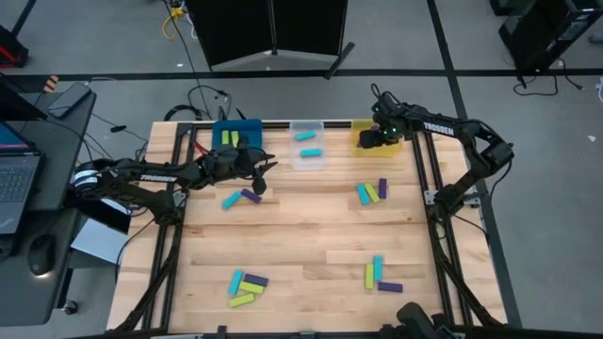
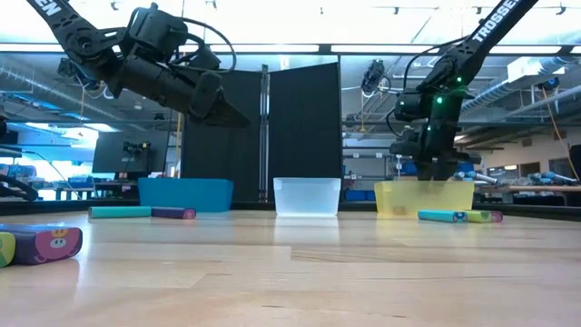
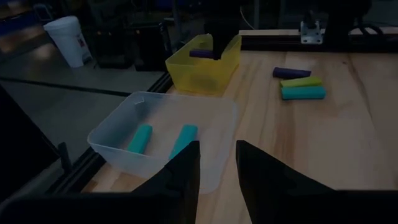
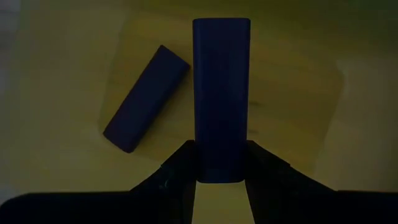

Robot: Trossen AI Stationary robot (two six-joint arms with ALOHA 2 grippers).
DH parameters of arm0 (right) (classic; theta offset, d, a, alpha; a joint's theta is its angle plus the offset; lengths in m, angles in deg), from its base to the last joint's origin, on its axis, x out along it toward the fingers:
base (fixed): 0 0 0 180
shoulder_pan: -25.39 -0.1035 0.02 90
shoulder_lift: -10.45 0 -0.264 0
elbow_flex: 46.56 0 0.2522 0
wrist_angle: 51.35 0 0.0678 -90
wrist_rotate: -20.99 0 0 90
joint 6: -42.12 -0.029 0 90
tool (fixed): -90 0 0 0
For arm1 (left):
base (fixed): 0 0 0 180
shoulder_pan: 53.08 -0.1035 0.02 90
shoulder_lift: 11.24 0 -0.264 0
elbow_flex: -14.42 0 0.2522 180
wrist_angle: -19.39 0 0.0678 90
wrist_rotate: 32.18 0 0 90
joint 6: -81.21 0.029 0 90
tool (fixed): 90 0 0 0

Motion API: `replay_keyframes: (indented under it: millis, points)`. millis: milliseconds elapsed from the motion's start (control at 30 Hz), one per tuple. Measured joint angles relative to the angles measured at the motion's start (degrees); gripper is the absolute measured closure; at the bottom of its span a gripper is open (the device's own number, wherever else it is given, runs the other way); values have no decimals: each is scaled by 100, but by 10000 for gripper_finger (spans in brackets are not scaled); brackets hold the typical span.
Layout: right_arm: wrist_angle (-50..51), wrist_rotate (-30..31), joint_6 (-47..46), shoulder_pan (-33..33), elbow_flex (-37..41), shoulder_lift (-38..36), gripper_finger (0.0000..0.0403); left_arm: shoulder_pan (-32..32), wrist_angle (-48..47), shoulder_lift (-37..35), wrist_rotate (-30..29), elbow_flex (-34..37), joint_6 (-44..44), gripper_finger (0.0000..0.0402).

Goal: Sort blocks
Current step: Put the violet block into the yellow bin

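Right wrist view: right gripper (image 4: pixel 221 163), jaws clamped on a purple block (image 4: pixel 221 93), long axis pointing straight ahead, over the yellow bin (image 1: pixel 362 139) at far right, beside another purple block (image 4: pixel 147 98). Left gripper (image 3: pixel 217 165), jaws narrow and empty, hovers near the clear bin (image 3: pixel 112 146).

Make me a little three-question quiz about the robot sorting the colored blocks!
1. True or false: the right pincer holds a purple block over the yellow bin.
2. How many cyan blocks lie in the clear bin?
3. Which is empty? A) left pincer B) right pincer

Key: 1 true; 2 two; 3 A
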Motion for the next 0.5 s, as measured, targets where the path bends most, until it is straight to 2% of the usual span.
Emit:
replay_keyframes:
  millis: [500]
  points:
    - [-9, -4, 94, 17, 0, 0, 287, 0, -85, 0, 0, 0, -28, 291]
